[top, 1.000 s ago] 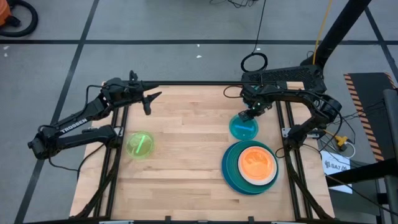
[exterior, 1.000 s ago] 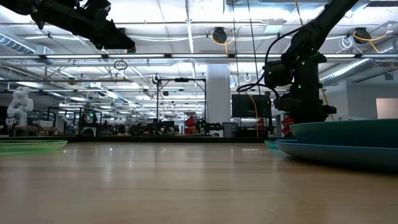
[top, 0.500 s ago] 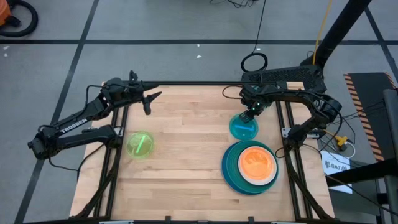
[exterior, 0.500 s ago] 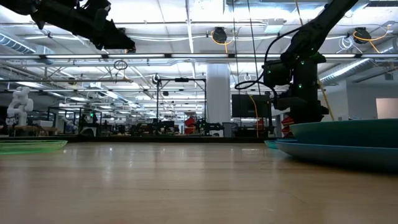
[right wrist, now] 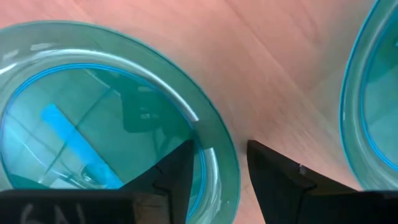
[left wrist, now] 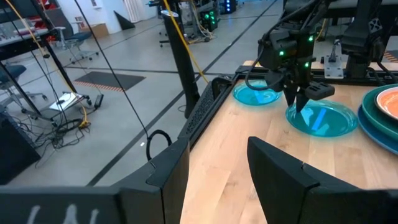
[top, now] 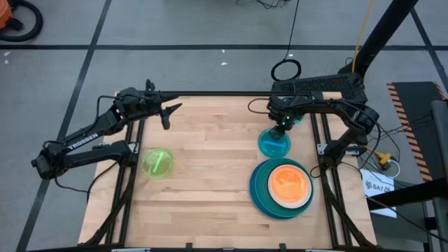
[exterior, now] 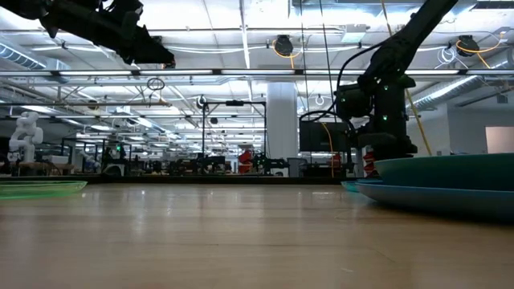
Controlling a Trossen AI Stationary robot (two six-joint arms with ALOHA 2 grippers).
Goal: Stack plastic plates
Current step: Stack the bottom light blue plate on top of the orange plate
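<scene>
From above, the right arm is hiding the far rim of the translucent cyan round plastic plate (top: 274,143), and a second translucent cyan plate (left wrist: 256,94) beyond it is showing clearly only in the left wrist view, near the counter's far edge. In the low view the stack of plates is being cut off at the picture's edge. The black and white plates are hard to make out; only a pale rim is peeking out under the orange round plastic plate (top: 289,181).

All the plates are lying flat, face up, on the pale wooden counter (top: 210,168). The orange one is sitting on top of the large teal plate (top: 262,183), which is resting on the large blue plate (top: 256,199), at the right near side. The lime green round plastic plate (top: 157,163) is lying alone at the left.

The right claw (right wrist: 214,165) is pointing down at the near cyan plate, its fingers set narrowly apart and straddling the rim, one inside, one outside. The left claw (left wrist: 217,165) is hanging well above the far left corner, its fingers parted and holding nothing.
</scene>
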